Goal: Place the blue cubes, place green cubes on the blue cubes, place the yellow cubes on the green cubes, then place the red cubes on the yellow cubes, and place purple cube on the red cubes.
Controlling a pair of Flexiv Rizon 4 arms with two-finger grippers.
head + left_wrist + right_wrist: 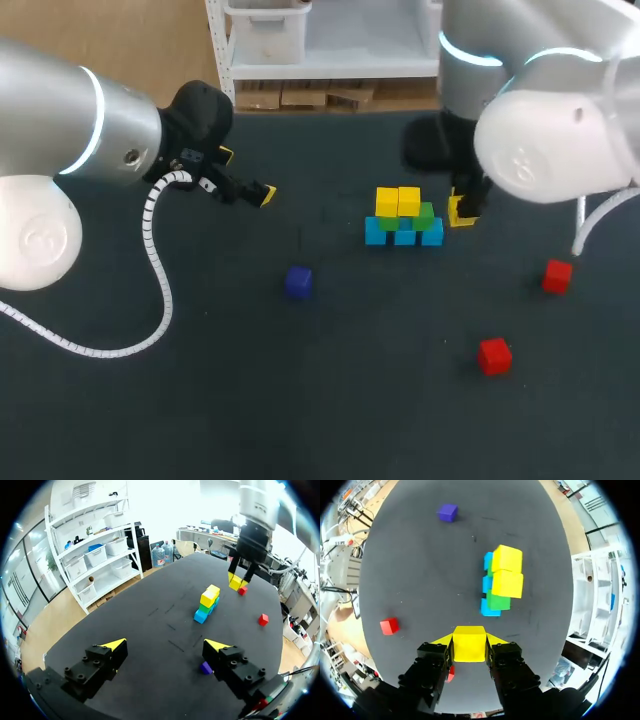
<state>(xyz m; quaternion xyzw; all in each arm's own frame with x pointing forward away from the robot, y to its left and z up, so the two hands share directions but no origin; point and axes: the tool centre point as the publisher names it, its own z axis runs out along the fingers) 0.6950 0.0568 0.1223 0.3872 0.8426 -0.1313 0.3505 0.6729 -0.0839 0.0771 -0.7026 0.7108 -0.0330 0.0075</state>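
Now the right hand (469, 638) grips 1 yellow cube (469, 646).

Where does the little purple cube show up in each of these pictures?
Head view: small purple cube, left of the stack of blue, green and yellow cubes.
Left wrist view: purple cube beside one finger of the left end effector, nearer than the stack.
Right wrist view: purple cube far ahead of the right end effector, beyond the stack.
Shared landmark: that stack.
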